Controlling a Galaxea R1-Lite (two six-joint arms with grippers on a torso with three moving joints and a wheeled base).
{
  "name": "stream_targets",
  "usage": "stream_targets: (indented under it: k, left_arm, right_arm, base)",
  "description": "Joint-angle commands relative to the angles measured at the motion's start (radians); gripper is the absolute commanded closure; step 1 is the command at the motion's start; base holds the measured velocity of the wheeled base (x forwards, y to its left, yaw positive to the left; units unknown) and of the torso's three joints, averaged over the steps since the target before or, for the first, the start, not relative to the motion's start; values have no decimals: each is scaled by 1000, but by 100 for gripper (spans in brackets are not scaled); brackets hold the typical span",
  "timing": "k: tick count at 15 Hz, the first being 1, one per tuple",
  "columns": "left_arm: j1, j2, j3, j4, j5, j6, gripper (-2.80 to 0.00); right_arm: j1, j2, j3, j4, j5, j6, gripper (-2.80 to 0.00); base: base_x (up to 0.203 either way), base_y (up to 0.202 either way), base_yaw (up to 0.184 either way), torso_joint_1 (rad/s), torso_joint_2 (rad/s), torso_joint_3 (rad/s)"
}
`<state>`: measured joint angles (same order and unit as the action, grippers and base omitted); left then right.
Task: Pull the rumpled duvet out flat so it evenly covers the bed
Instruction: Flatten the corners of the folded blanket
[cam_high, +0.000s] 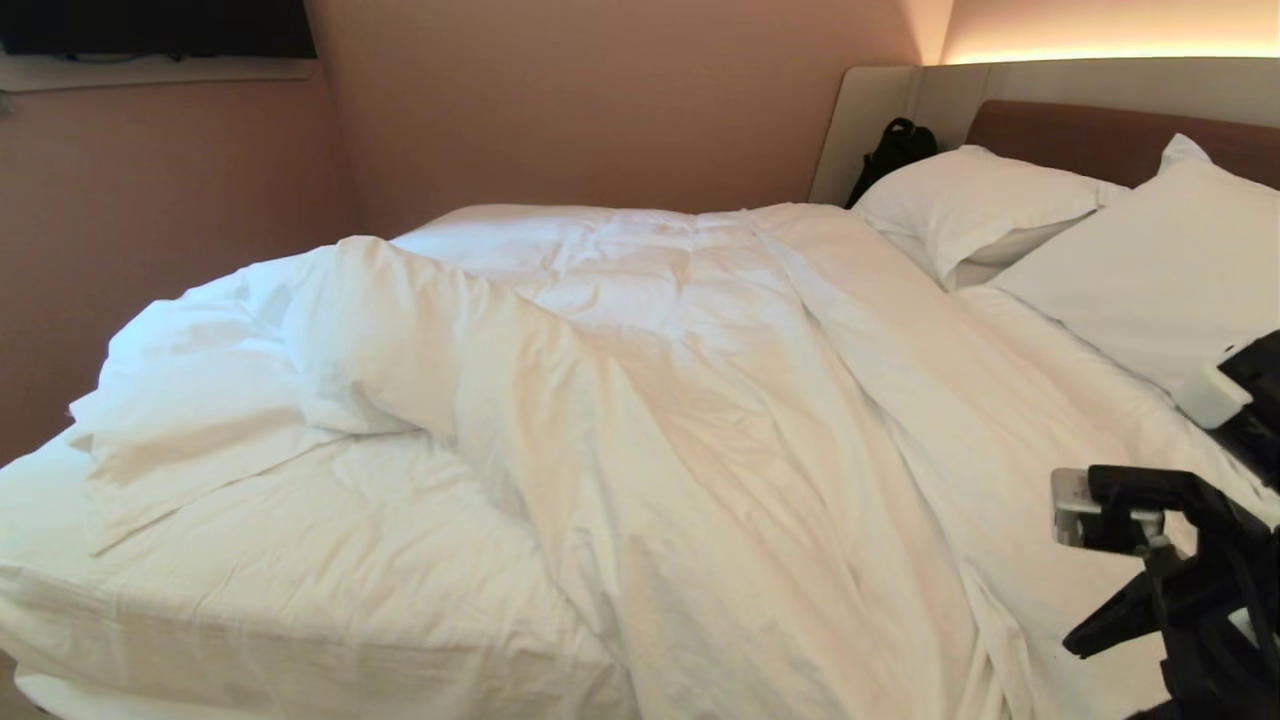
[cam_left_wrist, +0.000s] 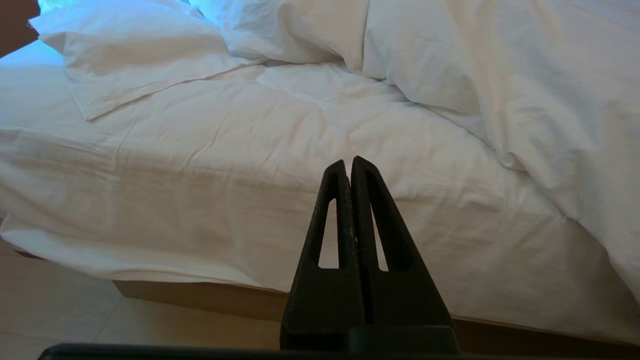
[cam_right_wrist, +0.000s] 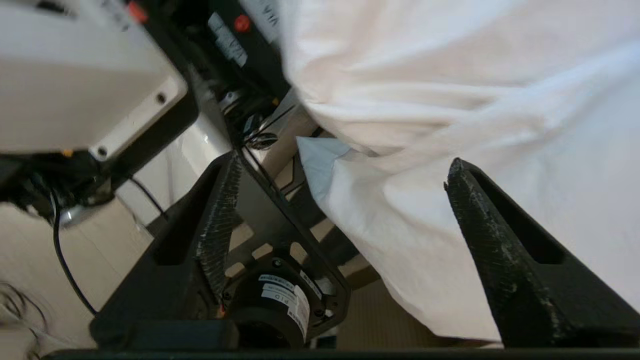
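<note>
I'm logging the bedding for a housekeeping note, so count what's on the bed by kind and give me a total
Duvet: 1
Pillows: 2, one by the headboard's left end, one nearer the robot's right side
Mattress sheet: 1
Total: 4

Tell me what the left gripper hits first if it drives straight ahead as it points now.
Probably the bed: the left gripper, shut, points at the sheet-covered side of the mattress near its top edge. The duvet lies further right, off that line. Depth is hard to judge.
</note>
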<state>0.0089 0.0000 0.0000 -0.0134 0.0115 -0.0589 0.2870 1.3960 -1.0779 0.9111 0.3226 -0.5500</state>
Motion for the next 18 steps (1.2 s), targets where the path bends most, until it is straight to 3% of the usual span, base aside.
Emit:
stream_targets:
  k: [1, 2, 5, 6, 9, 12, 15, 17, 18]
  left_arm:
    - [0, 2, 0, 0, 1, -1, 0]
    - [0, 2, 0, 0, 1, -1, 0]
    - [0, 2, 0, 0, 1, -1, 0]
    - [0, 2, 0, 0, 1, -1, 0]
    - [0, 2, 0, 0, 1, -1, 0]
    - [0, 2, 0, 0, 1, -1, 0]
    - [0, 2, 0, 0, 1, -1, 0]
    - [0, 2, 0, 0, 1, -1, 0]
    - [0, 2, 0, 0, 1, -1, 0]
  right_arm:
    - [-115, 10, -30, 1, 27, 30, -134]
    - [-156, 9, -39, -1, 43, 37, 0]
    - [-300, 36, -84, -6, 102, 92, 0]
    - [-319, 57, -92, -13, 143, 134, 0]
    - [-351, 49, -90, -36, 168, 221, 0]
    - [-426, -50, -101, -74, 162, 381, 0]
    - [-555, -139, -120, -134, 131, 544, 0]
    - [-606, -166, -120, -157, 122, 589, 0]
    - [-676, -183, -117, -162, 125, 600, 0]
  base:
    - [0, 0, 0, 0, 0, 0]
    - [0, 0, 0, 0, 0, 0]
    - [0, 0, 0, 0, 0, 0]
    - [0, 0, 0, 0, 0, 0]
    - [0, 0, 0, 0, 0, 0]
    - [0, 0, 0, 0, 0, 0]
    - [0, 0, 0, 0, 0, 0]
    - [0, 0, 0, 0, 0, 0]
    - [0, 0, 0, 0, 0, 0]
